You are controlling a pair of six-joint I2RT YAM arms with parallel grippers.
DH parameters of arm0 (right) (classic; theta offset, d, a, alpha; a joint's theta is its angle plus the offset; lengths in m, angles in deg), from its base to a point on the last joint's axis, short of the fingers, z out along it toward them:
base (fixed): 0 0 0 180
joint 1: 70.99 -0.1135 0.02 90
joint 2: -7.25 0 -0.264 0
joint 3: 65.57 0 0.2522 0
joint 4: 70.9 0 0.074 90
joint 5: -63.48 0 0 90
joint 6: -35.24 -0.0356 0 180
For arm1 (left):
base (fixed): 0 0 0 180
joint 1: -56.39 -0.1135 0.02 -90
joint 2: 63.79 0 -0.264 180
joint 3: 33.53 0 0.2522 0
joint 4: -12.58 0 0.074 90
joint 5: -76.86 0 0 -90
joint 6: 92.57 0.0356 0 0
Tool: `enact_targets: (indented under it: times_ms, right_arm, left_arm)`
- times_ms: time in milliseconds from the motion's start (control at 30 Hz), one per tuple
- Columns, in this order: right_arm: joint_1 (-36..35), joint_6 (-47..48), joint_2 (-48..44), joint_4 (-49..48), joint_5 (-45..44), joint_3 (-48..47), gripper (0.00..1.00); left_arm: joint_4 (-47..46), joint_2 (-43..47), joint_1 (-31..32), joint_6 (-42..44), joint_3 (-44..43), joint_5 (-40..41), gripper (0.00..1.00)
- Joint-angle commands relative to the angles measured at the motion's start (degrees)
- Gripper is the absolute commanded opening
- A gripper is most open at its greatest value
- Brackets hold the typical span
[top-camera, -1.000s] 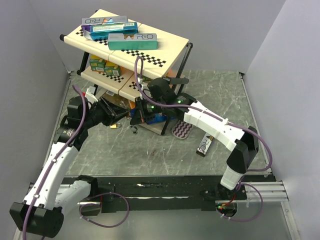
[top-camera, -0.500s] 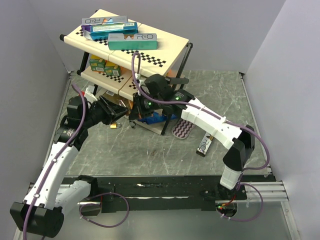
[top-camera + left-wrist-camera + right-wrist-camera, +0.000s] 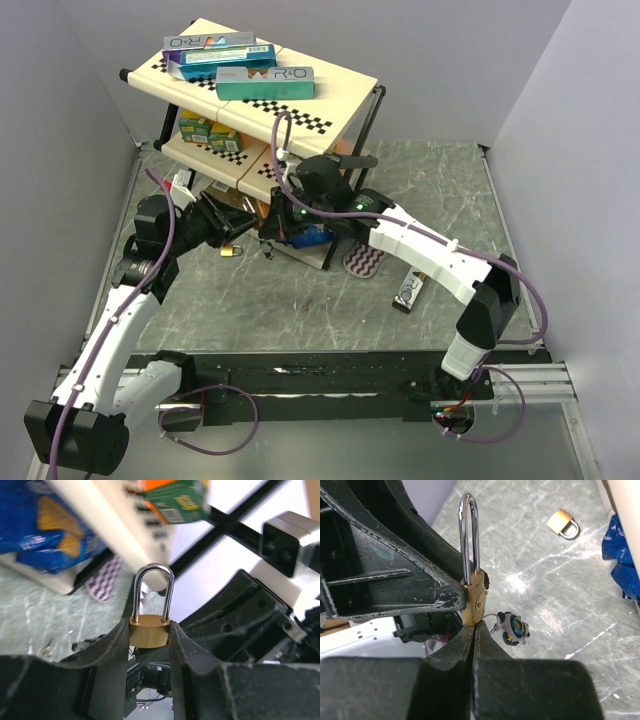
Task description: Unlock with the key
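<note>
Drifting slightly right, shut right jaws meet padlock [image 3: 149, 630].

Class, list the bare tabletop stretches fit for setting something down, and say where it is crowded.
Bare: the table's far right, between the rack and the right wall; also the near middle, between the loose padlock and the black front rail. Crowded: below the rack's front edge, where the left gripper and right gripper meet.
</note>
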Motion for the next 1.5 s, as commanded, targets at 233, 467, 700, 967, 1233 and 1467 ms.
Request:
enact_targets:
  times_ms: [233, 467, 700, 967, 1233, 1467]
  right_arm:
    - [4.2, -7.5, -7.8, -15.3, 0.9, 3.4, 0.00]
    - [5.7, -8.7, -8.8, -16.8, 2.9, 3.7, 0.00]
    - [5.5, -4.3, -9.2, -13.9, 3.5, 3.7, 0.07]
    - [3.7, 0.3, -14.7, -13.4, 3.4, 10.5, 0.50]
    - [2.8, 4.1, -19.6, -12.3, 3.1, 11.8, 0.60]
    - [2.9, 8.5, -15.9, -4.9, 6.4, 1.4, 0.67]
  left_arm:
    - [-17.3, 3.2, 1.7, -2.3, -1.5, -21.8, 0.01]
    - [-17.8, 3.0, 1.7, -2.2, -1.9, -23.3, 0.01]
    - [-2.2, 1.3, 1.6, 3.2, -5.7, -16.6, 0.01]
    - [3.7, 0.5, -1.4, 4.9, -6.5, -12.9, 0.01]
    - [1.9, -0.1, -2.8, 9.4, -6.9, -16.4, 0.01]
    - [2.6, 0.9, -2.8, 16.7, -8.7, -21.4, 0.01]
